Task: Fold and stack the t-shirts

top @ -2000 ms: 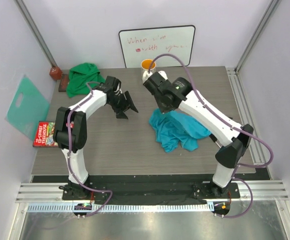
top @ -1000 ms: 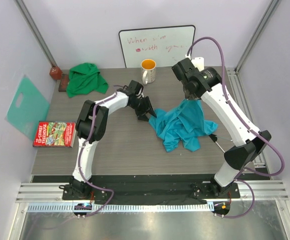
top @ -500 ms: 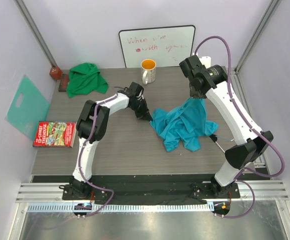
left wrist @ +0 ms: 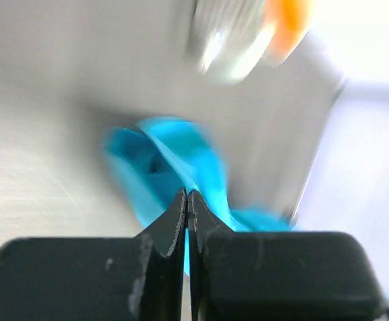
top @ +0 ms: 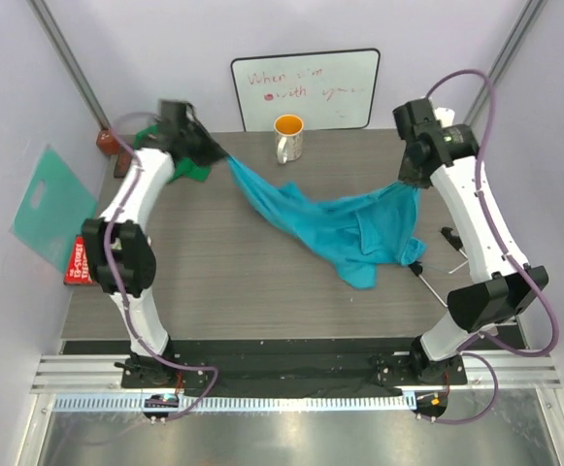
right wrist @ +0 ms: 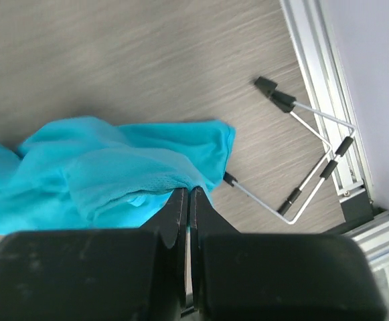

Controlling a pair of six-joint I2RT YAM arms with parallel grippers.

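The turquoise-blue t-shirt (top: 345,225) hangs stretched across the middle of the table between both grippers, and its lower part sags onto the tabletop. My left gripper (top: 221,157) is shut on its left end, at the far left. My right gripper (top: 410,184) is shut on its right end. In the left wrist view the gripper (left wrist: 187,194) pinches blue cloth (left wrist: 181,150). The right wrist view shows that gripper (right wrist: 187,190) clamped on a fold of the shirt (right wrist: 114,167). The green t-shirt (top: 196,173) lies bunched at the back left, mostly hidden behind my left arm.
An orange-lined mug (top: 287,138) stands at the back centre before a whiteboard (top: 306,87). A mint plastic sheet (top: 53,204) leans on the left wall above a red book (top: 78,260). A wire stand (top: 447,254) lies by the right rail (top: 471,209).
My left gripper closed on the blue shirt's left edge and swung back-left, pulling the cloth out long. My right gripper carried its end farther right.
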